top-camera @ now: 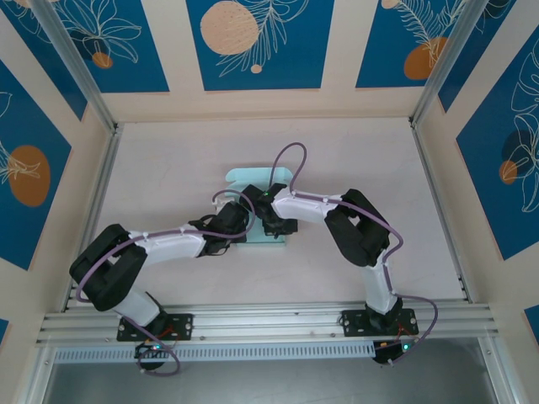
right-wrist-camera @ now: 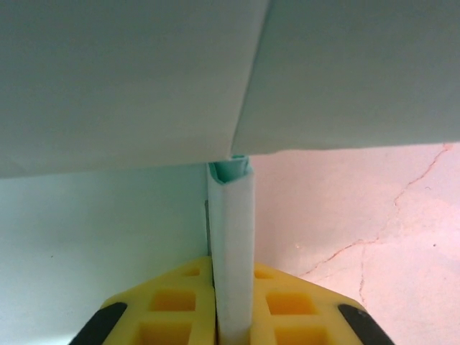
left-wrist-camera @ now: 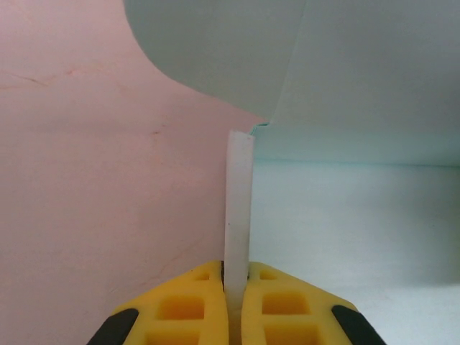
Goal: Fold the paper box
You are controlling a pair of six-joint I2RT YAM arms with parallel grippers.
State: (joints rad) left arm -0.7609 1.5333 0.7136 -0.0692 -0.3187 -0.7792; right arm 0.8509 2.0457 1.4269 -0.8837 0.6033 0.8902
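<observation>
**Top view.** The paper box (top-camera: 255,178), of pale mint card, lies near the middle of the table (top-camera: 168,168), well clear of all four edges. Its far end, with rounded corners, shows beyond my two wrists, which meet over its near half.

**Left wrist view.** My left gripper (left-wrist-camera: 236,279) is clamped on a thin upright strip of the card, seen edge-on. Both yellow fingers (left-wrist-camera: 180,305) press against the strip, with no gap to be seen. Left of the strip is bare pink table; right of it is a flat mint panel of the box. Beyond the strip stand a rounded flap and a straight-edged panel.

**Right wrist view.** My right gripper (right-wrist-camera: 233,273) pinches a folded-over strip of the same card, doubled so that a small loop shows at its top end. Its fingers (right-wrist-camera: 172,305) touch the strip on both sides. A mint panel lies to the left, the table to the right.
</observation>
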